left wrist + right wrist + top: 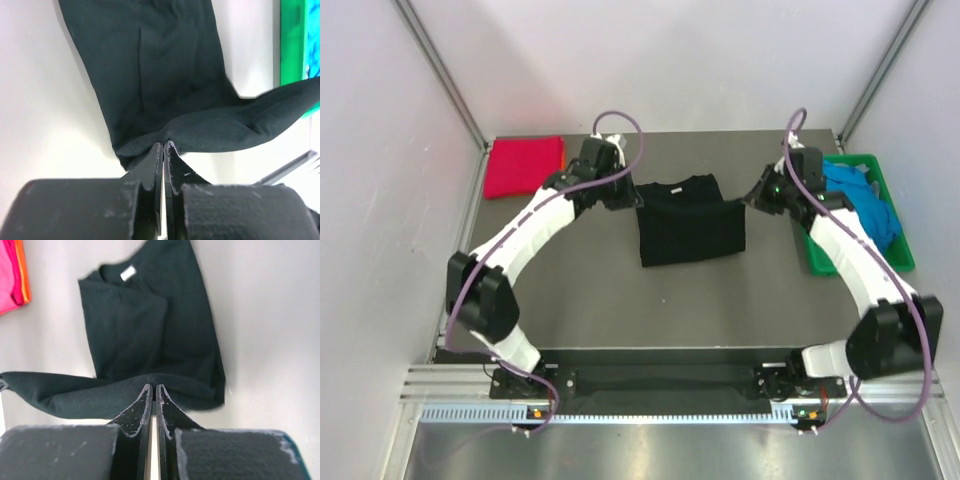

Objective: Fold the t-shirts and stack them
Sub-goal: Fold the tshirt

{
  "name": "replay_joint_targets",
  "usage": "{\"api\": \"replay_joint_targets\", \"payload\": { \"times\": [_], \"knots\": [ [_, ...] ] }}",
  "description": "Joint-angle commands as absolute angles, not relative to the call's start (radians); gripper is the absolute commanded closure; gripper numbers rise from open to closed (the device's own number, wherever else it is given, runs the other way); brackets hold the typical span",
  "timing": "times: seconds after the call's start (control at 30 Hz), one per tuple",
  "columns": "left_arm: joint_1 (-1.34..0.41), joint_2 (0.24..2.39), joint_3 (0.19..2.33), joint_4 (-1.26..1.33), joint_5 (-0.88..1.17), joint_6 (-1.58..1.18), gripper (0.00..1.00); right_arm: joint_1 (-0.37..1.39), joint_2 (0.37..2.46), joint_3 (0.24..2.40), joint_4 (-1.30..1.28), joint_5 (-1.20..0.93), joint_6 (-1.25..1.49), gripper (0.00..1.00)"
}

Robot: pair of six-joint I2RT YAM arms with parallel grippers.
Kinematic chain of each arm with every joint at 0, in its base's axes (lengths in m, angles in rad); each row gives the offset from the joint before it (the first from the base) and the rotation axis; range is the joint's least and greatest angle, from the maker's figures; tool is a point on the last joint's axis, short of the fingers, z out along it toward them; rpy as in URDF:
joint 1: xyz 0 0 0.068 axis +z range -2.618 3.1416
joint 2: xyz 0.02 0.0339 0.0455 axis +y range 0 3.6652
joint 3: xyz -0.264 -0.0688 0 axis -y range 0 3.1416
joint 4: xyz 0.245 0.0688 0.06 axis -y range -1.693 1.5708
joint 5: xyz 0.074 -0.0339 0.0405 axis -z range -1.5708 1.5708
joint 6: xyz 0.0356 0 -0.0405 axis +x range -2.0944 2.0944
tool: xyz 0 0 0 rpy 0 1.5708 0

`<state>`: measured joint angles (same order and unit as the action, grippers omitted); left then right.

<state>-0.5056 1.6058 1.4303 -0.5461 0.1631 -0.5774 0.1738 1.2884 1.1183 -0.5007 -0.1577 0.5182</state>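
The black t-shirt (690, 225) lies partly folded in the middle of the counter (620, 300), lifted at opposite sides. The left claw (164, 146) and right claw (153, 387) are each pinched tight on a thin edge of its cloth. With so little fabric gripped, uneven pulling could slip an edge free — or drag the fold askew.

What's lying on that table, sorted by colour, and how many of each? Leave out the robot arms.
black t-shirt: 1
magenta-red t-shirt: 1
orange t-shirt: 1 (only an edge shows, along the magenta-red one's side)
blue cloth heap: 1 (the shirts in it cannot be counted)
green crate: 1
Total: 5
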Motion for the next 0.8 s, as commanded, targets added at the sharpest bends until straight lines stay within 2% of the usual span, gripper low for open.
{"api": "replay_joint_targets", "payload": {
  "times": [0.0,0.17,0.4,0.77],
  "knots": [
    [-0.436,1.695,1.548,-0.508,0.242,-0.525,1.00,0.164,1.411,1.267,-0.371,-0.202,0.479,1.00],
    [-0.388,1.833,1.702,-0.492,0.268,-0.483,1.00,0.155,1.664,1.437,-0.357,-0.302,0.451,1.00],
    [-0.322,2.048,1.847,-0.410,0.282,-0.483,1.00,0.138,1.885,1.667,-0.334,-0.337,0.445,1.00],
    [-0.236,2.256,1.888,-0.146,0.382,-0.526,1.00,0.126,2.112,1.779,-0.206,-0.357,0.462,1.00]
  ]
}}
